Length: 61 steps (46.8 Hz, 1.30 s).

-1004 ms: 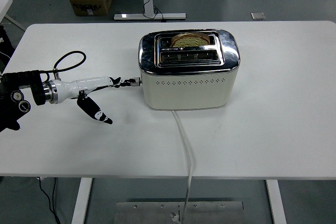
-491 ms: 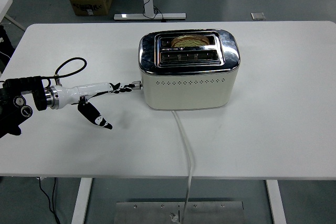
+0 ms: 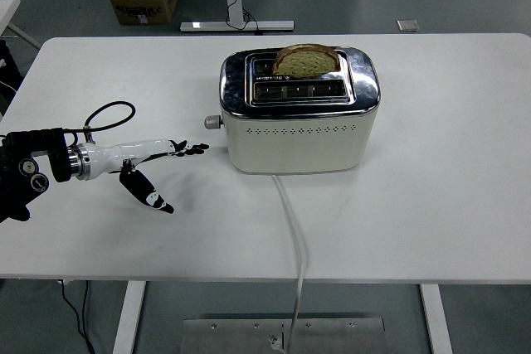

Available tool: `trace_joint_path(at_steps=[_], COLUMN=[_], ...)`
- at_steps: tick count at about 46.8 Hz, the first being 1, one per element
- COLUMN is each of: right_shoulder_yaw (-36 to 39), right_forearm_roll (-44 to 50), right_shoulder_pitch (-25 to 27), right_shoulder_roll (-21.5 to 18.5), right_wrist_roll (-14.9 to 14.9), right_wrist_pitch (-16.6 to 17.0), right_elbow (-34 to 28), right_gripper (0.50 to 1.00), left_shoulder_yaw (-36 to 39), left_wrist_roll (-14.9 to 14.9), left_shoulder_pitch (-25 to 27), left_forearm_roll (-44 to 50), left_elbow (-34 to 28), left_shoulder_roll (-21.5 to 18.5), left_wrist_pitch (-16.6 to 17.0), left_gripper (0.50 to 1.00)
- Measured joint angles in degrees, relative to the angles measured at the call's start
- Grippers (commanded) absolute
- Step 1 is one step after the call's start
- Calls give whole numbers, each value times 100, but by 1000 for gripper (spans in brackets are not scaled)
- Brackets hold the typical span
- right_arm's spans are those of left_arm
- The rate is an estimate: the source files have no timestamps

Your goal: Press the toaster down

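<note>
The toaster (image 3: 299, 111) stands on the white surface (image 3: 448, 172) a little behind its middle, cream-bodied with a chrome top, and one slice of bread (image 3: 305, 60) now sticks up well above the rear of its two slots — half a second ago that slice sat sunk almost level with the chrome. The lever knob (image 3: 212, 122) on the toaster's left end sits higher than it did then, and nothing touches it. The left hand (image 3: 158, 163), which earlier had its fingertips right at the knob, has drawn back toward the left and lies just above the surface, near the toaster but clearly apart from it; its fingers (image 3: 189, 149) are stretched out straight toward the toaster with the thumb (image 3: 149, 196) splayed down and away, holding nothing. One black cable loop (image 3: 104, 118) arches over the wrist. One white power cord (image 3: 294, 238) runs from the toaster's front base across the surface and over the near edge. Beyond the far edge, one cardboard box (image 3: 143, 3) sits on the floor.
</note>
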<state>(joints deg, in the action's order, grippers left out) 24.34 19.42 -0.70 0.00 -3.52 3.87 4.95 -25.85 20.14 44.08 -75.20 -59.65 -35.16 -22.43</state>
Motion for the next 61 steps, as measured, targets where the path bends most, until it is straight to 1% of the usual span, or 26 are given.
trace_joint_path(at_steps=[25,39,43,53,61], right_shoulder_yaw=[0,0,0,0,0], right_forearm_roll=[0,0,0,0,0], right_shoulder_pitch=[0,0,0,0,0], right_shoulder_roll=[0,0,0,0,0], right_wrist_roll=[-4,-3,-2,-1,-4], right_wrist_pitch=[0,0,0,0,0], right_elbow=[-1,0,0,0,0], right_gripper=[998,998,1000,1000,998], left_shoulder_yaw=[-21,-33,-40,-54,-62], left_wrist_roll=[14,17,17,17,17], left_shoulder_pitch=[-5,1,3,98,101], left_forearm_roll=[215,576,708,1469,1847], left_elbow=[-3,4,58,528,583], left_shoulder_roll=[-50,-464,-495,-542,-638], left_wrist_pitch=[28,29,29,16,11], left_gripper=[1000,1000,1000,1000,1000])
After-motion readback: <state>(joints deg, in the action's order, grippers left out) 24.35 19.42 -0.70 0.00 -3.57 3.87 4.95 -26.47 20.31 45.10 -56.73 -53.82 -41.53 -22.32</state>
